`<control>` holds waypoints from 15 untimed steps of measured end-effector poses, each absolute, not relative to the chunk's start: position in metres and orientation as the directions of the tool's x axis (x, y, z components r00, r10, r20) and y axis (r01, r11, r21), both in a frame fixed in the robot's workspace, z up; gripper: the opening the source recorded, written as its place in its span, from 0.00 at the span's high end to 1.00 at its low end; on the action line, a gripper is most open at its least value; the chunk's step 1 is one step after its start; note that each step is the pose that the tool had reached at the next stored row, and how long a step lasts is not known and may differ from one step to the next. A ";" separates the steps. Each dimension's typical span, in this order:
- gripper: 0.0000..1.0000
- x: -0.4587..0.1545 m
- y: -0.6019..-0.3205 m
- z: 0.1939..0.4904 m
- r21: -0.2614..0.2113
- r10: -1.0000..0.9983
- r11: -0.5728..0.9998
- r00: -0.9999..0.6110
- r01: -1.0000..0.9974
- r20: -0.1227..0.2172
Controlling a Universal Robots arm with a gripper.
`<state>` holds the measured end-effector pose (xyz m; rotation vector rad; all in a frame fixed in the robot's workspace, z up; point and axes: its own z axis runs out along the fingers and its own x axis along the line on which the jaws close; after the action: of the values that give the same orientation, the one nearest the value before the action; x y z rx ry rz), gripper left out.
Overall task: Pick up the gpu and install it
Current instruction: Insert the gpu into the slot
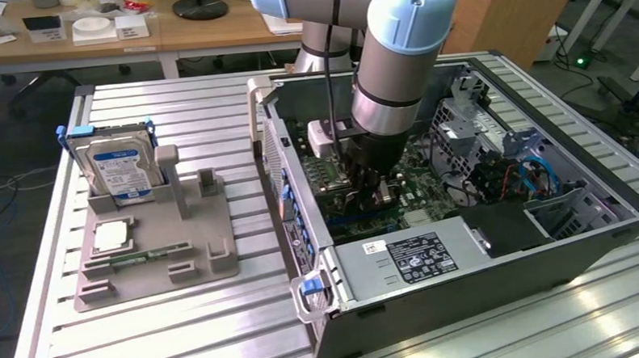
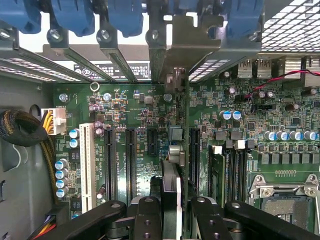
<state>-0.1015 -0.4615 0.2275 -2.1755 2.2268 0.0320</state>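
Gripping the gpu [image 2: 172, 175] in the gripper [image 2: 177, 210], jaws closed on both faces of the card. Held upright and edge-on over the green motherboard [image 2: 130, 115], just beside a black expansion slot [image 2: 194, 150]; cannot tell whether seated. Seen in exterior view reaching down into the open computer case [image 1: 497, 284]. Also noted: hard drive [image 1: 122, 167] upright in grey holder [image 1: 182, 233] on table [image 1: 197, 338].
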 end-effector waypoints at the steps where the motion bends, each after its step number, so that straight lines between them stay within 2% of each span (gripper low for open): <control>1: 0.73 -0.101 -0.461 0.228 -0.005 -0.999 0.023 -0.023 -1.000 -0.035; 15: 0.73 -0.101 -0.461 0.228 -0.005 -0.999 0.023 -0.023 -1.000 -0.035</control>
<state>-0.1015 -0.4615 0.2275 -2.1755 2.2268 0.0320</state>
